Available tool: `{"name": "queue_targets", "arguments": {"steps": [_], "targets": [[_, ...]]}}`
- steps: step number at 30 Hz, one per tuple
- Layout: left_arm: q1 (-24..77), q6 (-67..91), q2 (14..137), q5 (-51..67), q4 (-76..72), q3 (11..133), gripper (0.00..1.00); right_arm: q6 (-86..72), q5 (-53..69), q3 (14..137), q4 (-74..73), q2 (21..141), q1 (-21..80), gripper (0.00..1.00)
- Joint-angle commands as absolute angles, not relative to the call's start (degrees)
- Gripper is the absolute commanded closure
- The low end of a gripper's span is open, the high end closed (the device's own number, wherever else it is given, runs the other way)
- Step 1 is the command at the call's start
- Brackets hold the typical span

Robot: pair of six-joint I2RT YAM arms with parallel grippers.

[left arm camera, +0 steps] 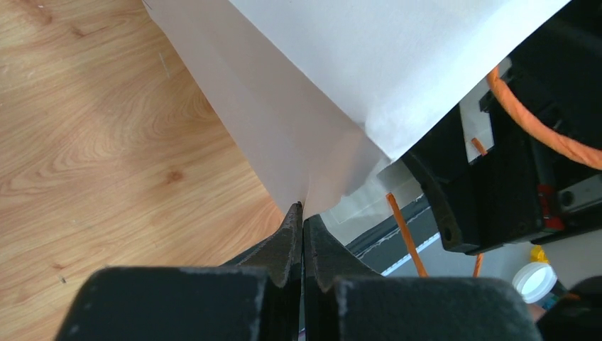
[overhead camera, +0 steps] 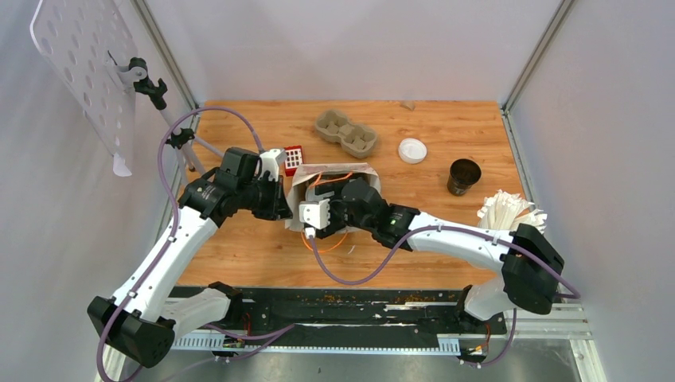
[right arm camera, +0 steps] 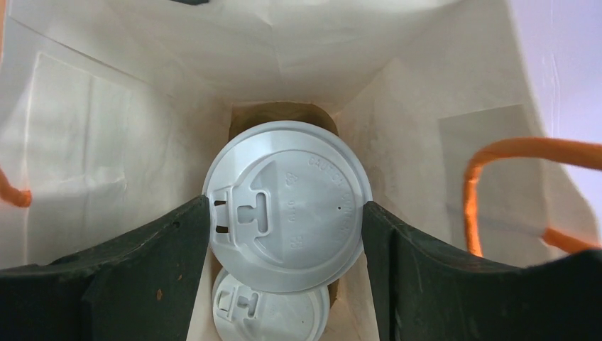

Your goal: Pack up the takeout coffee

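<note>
The bag (right arm camera: 92, 128) holds two: right jaws clasp the upper cup (right arm camera: 287, 206), the lower cup (right arm camera: 273, 316) is half hidden. Left jaws pinch the bag's edge.

Two cups (right arm camera: 287, 206) inside the bag (right arm camera: 106, 142); tray (overhead camera: 345, 133) behind it.

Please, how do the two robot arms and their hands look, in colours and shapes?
The left arm and right arm both have white tube-like links and bulky black joints, and each carries a loose purple cable. The left hand and right hand have matte black, wedge-shaped fingers with slightly scuffed edges.
</note>
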State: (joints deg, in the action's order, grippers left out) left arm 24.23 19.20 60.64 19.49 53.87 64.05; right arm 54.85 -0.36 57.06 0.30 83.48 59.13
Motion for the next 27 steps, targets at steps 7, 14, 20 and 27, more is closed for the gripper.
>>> {"name": "queue_targets", "arguments": {"steps": [7, 14, 20, 27], "targets": [[24.1, 19.7, 61.1, 20.2, 54.7, 64.9, 1.0, 60.7, 4.1, 57.7, 8.1, 88.1, 58.9, 0.33], [24.1, 19.9, 61.3, 19.4, 54.8, 65.9, 1.0, 62.7, 8.3, 59.0, 10.2, 92.8, 57.6, 0.35], [24.1, 18.9, 61.3, 18.5, 56.0, 66.1, 1.0, 65.1, 7.8, 58.8, 13.2, 94.3, 55.9, 0.33], [24.1, 17.9, 62.4, 19.6, 57.3, 66.0, 1.0, 66.4, 11.0, 60.3, 12.1, 96.1, 53.8, 0.33]]}}
